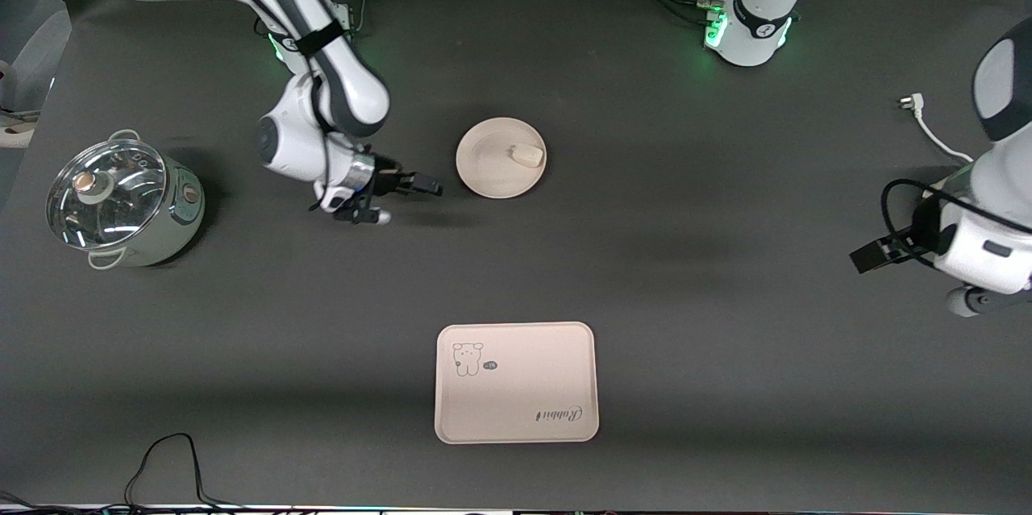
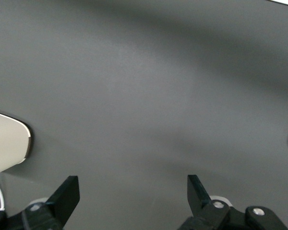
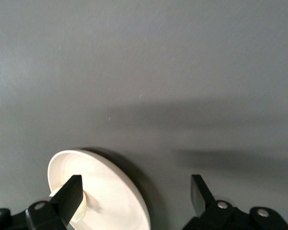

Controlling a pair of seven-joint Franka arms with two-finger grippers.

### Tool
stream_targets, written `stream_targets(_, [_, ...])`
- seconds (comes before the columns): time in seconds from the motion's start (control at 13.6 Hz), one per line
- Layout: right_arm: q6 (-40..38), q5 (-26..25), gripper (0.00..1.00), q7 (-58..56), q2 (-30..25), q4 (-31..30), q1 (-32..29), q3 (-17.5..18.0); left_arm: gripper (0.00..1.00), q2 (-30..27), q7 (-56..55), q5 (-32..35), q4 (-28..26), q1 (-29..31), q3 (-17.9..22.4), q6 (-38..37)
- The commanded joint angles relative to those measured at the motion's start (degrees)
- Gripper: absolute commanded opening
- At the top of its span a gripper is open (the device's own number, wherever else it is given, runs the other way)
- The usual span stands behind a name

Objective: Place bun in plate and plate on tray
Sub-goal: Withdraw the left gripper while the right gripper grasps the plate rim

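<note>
Front view: bun [image 1: 528,155] sits in plate [image 1: 501,157], first step looks done. Right pincer [image 1: 419,183] spread wide at plate's 9 o'clock rim, likely lining up a lift. Tray [image 1: 516,383] at plate's 6 o'clock, well apart. Left pincer [image 1: 869,255] parted, waiting (over bare surface [image 1: 726,176]).

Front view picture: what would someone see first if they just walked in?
Probably the round plate mid-table with the little bun lying in it, and the right gripper, open, just beside it. Nearer the camera lies the tray with a bear drawing. The left gripper, also open, waits at the left arm's end.
</note>
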Motion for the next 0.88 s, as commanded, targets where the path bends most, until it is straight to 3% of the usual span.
stream_targets(0.0, [6.0,5.6,0.99,-1.4,0.2,-2.0,6.3,-0.7,1.0,-2.1,4.7,-1.4,-0.8,1.4,-0.4,-1.7])
stream_targets(0.22, [12.6,12.1,0.95,-1.7,2.9,-2.2,13.3,-0.6,1.0,-2.7,9.5,-4.2,-1.4,4.2,-0.5,-2.3])
stream_targets(0.37, [15.5,15.9,0.93,-1.9,4.4,-2.2,16.5,-0.6,1.0,-3.0,9.7,-5.3,-1.5,2.3,2.0,-1.7])
stream_targets(0.51, [16.7,16.9,0.84,-1.8,4.5,-2.2,18.4,-0.6,1.0,-3.2,13.0,-5.7,-1.6,-6.1,11.4,-2.4])
stream_targets(0.66, [17.0,16.9,0.64,-1.9,4.7,-2.2,18.9,-0.6,1.0,-5.2,16.2,-9.2,-3.6,-15.0,23.1,-1.8])
stream_targets(0.81, [18.7,17.0,0.35,-1.8,5.2,-2.2,20.2,-0.6,1.0,-6.9,20.4,-12.3,-4.5,-20.4,30.9,-1.7])
